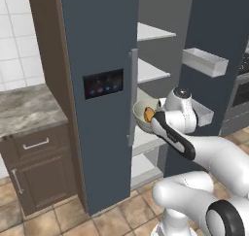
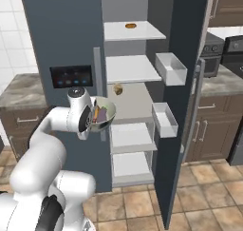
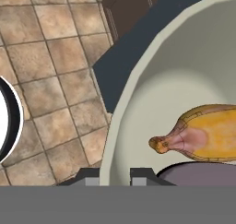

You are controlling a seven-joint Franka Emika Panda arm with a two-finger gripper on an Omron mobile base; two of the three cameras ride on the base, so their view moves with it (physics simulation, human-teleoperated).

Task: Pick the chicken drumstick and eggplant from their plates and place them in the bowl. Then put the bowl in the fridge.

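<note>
Carrying the bowl (image 3: 138, 80) at the open fridge (image 1: 99, 45), I hold it in the air just in front of the middle shelves (image 2: 130, 68). My jaws pinch its near rim, one finger (image 3: 143, 176) inside and one outside. The chicken drumstick (image 3: 203, 133) and the dark eggplant (image 3: 203, 174) lie inside. I judge the bowl rigid, glossy and liable to slip or tip from a rim hold; it wants level carriage. No legible writing anywhere; the door panel (image 1: 103, 83) shows coloured lights only.
</note>
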